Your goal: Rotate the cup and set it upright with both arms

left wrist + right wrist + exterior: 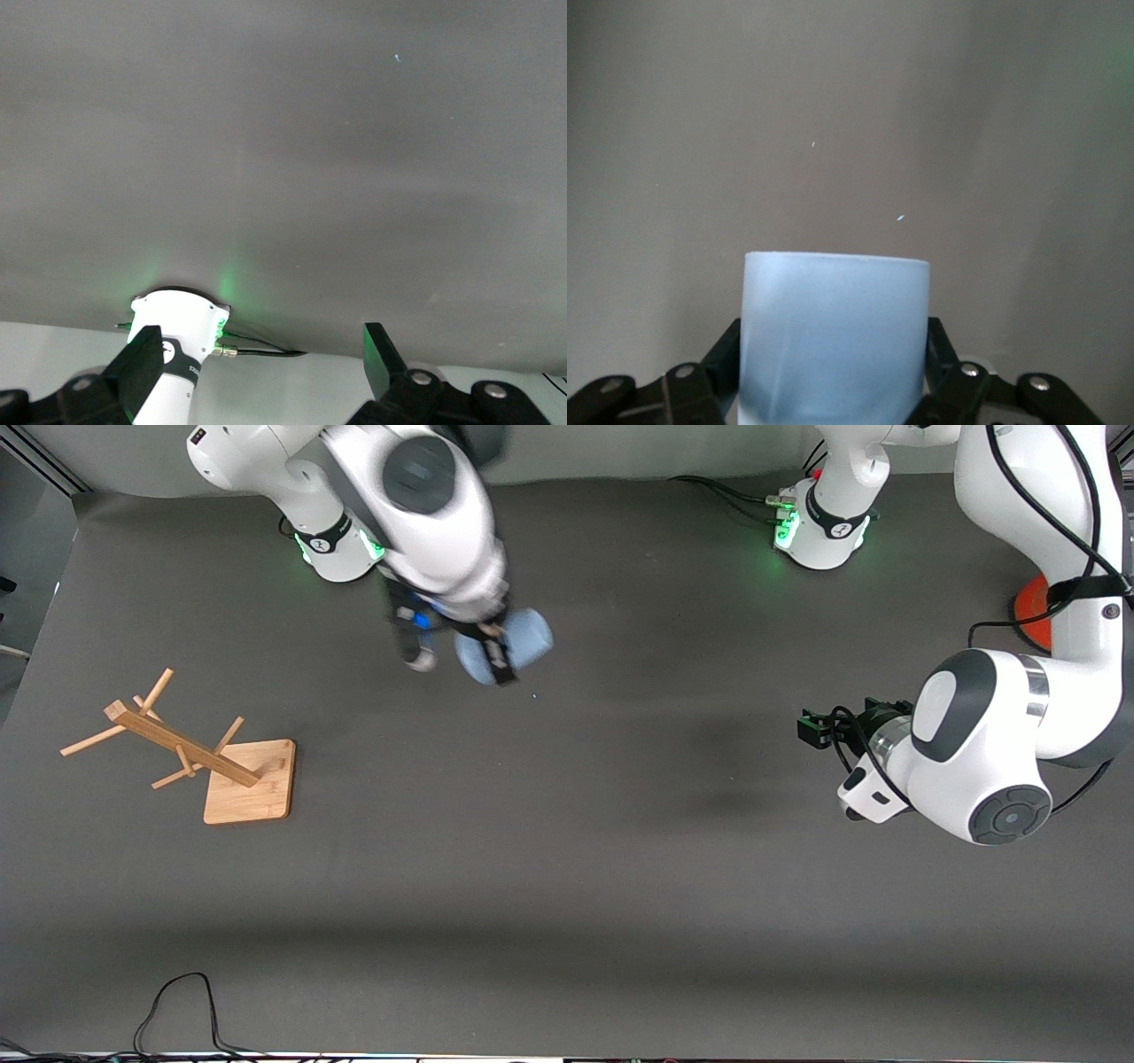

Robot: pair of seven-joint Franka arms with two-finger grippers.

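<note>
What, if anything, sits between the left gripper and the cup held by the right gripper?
Nothing visible does. The right gripper is shut on the cup, held over bare table. The left gripper waits open toward its own end. The wooden rack stands off that line.

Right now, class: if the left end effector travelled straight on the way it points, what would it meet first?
Only the bare dark table: the open left end effector holds nothing and nothing lies between it and the mat, though depth is hard to judge.
</note>
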